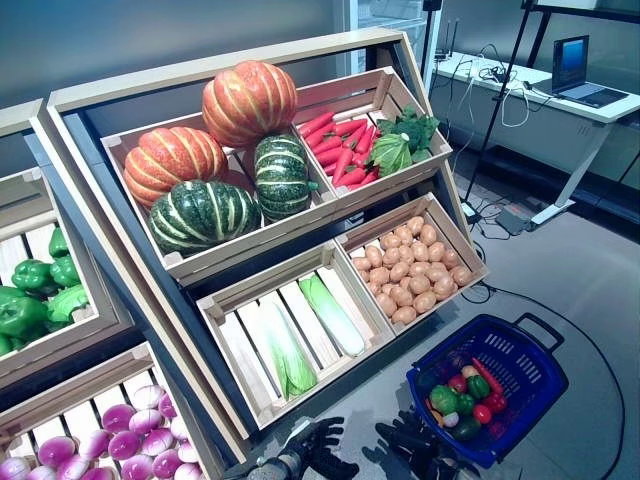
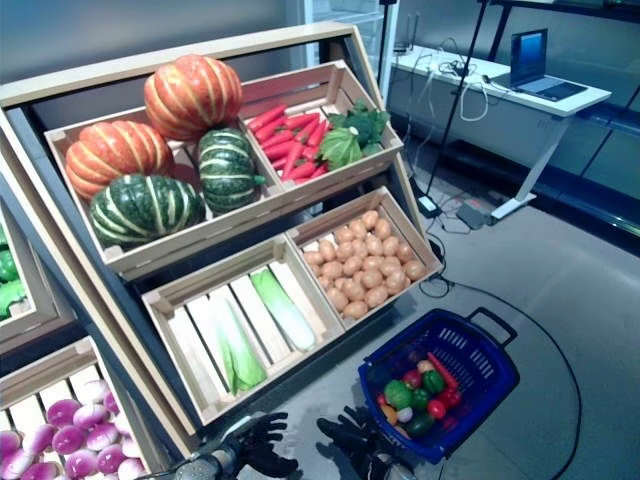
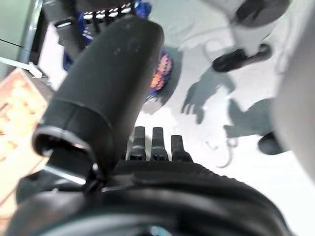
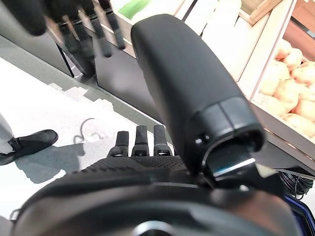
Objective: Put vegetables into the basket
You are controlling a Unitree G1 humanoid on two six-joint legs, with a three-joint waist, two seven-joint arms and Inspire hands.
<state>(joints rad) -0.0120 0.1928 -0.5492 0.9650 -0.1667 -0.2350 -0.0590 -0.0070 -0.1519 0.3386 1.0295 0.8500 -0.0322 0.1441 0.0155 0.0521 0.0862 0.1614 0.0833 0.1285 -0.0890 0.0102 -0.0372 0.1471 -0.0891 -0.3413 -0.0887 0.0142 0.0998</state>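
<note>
1. Nearest, at six o'clock, the left hand [image 1: 318, 448] and right hand [image 1: 420, 438] hang low in front of the rack, fingers spread and relaxed, grasping nothing; both wrist views show bare floor past the straight fingers
2. At four o'clock the blue basket [image 1: 520, 360] stands on the floor just beside the rack's lower corner, already holding a small heap of vegetables [image 1: 465, 397], seemingly peppers, tomatoes and a carrot, though they are too small to be sure. So the task is partly done, with room left in the basket
3. Toward twelve o'clock the lower crates hold leafy cabbages [image 1: 330, 312] and potatoes [image 1: 408, 267]; farther up sit pumpkins [image 1: 248, 101], carrots [image 1: 340, 145] and a green leafy head [image 1: 400, 145]. Plenty remains to pick
4. Crate rims stand raised, so any reach must clear them; open floor [image 1: 580, 270] lies from two to four o'clock, and a desk [image 1: 560, 100] stands well apart at one o'clock
</note>
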